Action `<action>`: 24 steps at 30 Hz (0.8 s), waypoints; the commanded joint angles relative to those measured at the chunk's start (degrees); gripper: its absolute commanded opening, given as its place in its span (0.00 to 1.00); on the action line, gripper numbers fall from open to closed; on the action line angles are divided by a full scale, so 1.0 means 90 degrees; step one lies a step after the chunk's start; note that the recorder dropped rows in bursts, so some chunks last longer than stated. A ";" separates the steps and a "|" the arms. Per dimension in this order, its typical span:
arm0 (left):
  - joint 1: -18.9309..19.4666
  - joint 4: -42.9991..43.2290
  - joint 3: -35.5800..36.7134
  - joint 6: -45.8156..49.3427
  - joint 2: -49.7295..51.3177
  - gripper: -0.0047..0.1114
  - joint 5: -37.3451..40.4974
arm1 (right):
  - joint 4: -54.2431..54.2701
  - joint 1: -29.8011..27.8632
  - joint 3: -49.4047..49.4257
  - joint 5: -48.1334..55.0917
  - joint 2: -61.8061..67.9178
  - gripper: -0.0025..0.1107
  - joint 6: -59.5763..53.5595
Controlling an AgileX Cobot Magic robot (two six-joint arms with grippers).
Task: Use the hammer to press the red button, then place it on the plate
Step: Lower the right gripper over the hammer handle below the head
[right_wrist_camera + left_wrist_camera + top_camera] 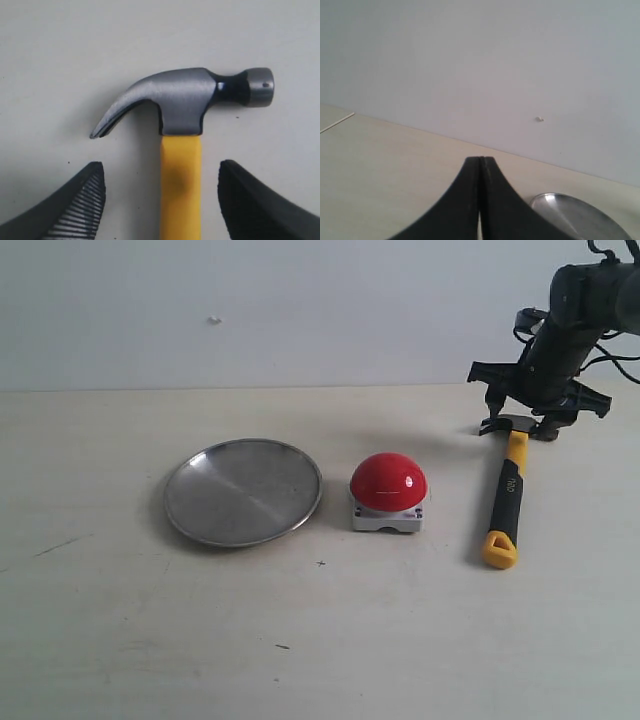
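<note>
Between the spread jaws of your right gripper point(161, 175) lies the hammer point(182, 100), untouched: yellow neck along the gap, head just past the fingertips point(82, 202), handle running back toward the wrist. Your left gripper point(480, 165), pressed together, is well away, high above the table.

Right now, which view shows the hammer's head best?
Right wrist view: the head of the hammer is large and sharp, the open right claw astride its neck. Exterior view shows the whole hammer, small, head partly hidden. Left wrist view misses it.
</note>
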 commanded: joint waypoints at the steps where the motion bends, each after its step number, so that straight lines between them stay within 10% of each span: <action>1: -0.0049 -0.0002 0.0022 -0.0005 -0.0030 0.04 -0.0008 | -0.0031 -0.0058 -0.0405 0.0387 0.0317 0.58 0.0028; 24: -0.0049 -0.0002 0.0022 -0.0005 -0.0030 0.04 -0.0008 | -0.0072 -0.0107 -0.1381 0.1175 0.0921 0.56 -0.0236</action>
